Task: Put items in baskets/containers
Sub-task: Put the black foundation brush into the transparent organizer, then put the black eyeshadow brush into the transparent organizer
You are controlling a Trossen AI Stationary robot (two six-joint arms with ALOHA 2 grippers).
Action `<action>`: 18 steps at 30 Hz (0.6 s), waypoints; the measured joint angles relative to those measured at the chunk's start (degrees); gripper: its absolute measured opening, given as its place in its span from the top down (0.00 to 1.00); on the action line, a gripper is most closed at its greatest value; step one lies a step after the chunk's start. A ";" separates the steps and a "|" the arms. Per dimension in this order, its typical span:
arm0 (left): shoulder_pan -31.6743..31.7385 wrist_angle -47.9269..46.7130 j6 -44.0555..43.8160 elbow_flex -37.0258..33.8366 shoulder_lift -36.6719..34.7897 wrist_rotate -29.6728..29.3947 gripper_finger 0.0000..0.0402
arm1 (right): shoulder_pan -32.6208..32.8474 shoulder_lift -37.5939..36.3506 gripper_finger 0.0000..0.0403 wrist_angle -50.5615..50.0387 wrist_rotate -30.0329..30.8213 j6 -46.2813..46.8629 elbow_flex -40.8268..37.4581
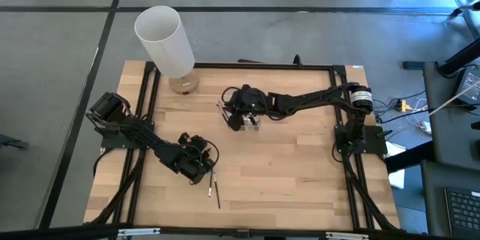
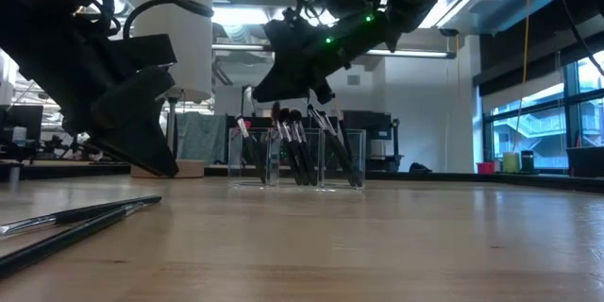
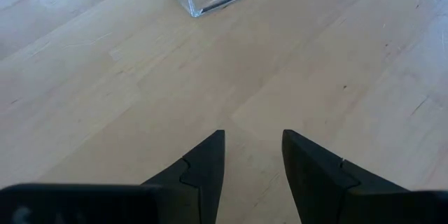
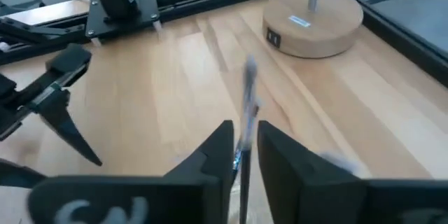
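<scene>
We see the wooden bench [image 1: 285, 172] framed by black rails, with wide bare wood across its near half and toward the near right corner, so there is open room there. The tall white cylinder [image 1: 165, 41] stands over a round wooden base [image 4: 313, 21] at the far left corner, just inside the far rail's left end.

The right arm reaches from its mount at the right edge across the far half of the bench, bent at the elbow, with its wrist above the clear organizer [image 2: 297, 158], which sits near the middle of the far edge. In the low view about half a dozen brushes [image 2: 294, 146] lean inside the organizer, bristle tips up. The left arm runs from its mount near the left edge toward the bench's middle, its wrist low over the wood, well apart from the organizer.

The right gripper [image 4: 243, 147] hangs just above the organizer with its fingers close together and a thin brush [image 4: 246, 105] standing in the narrow gap between them; we cannot tell whether the fingers press it or have let go. The left gripper [image 3: 253, 155] points down at bare wood with its fingers spread and nothing between them.

Two thin dark sticks [image 1: 214, 189] lie on the wood just beside the left gripper, toward the near edge; in the low view they stretch across the near left.
</scene>
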 joint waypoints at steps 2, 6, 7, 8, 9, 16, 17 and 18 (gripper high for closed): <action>0.09 0.01 0.02 0.00 0.00 -0.34 0.65 | -0.42 0.00 0.80 -0.23 -1.33 0.44 0.00; 0.66 0.00 0.04 0.00 0.00 -0.32 0.65 | -0.62 0.00 0.73 -0.36 -3.04 0.65 0.00; 0.66 -0.04 0.04 0.02 0.00 0.02 0.65 | -0.60 -0.01 0.71 -0.45 -3.68 0.70 0.00; 0.66 -0.26 0.06 0.02 0.00 0.34 0.65 | -0.35 -0.22 0.70 -0.87 -4.72 0.99 0.00; 0.66 -0.74 0.31 0.02 -0.02 0.68 0.65 | 0.32 -0.37 0.69 -1.30 -5.40 1.45 0.00; 0.11 -3.19 -0.58 0.02 -0.20 4.39 0.65 | 9.27 -3.61 0.69 -6.40 -0.43 3.54 0.04; 0.13 -3.19 -0.84 0.10 -0.24 4.87 0.65 | 10.61 -3.99 0.69 -6.98 0.89 4.32 0.04; 0.15 -3.73 -1.03 0.43 -0.24 5.60 0.65 | 11.95 -4.20 0.69 -8.20 2.01 5.53 0.04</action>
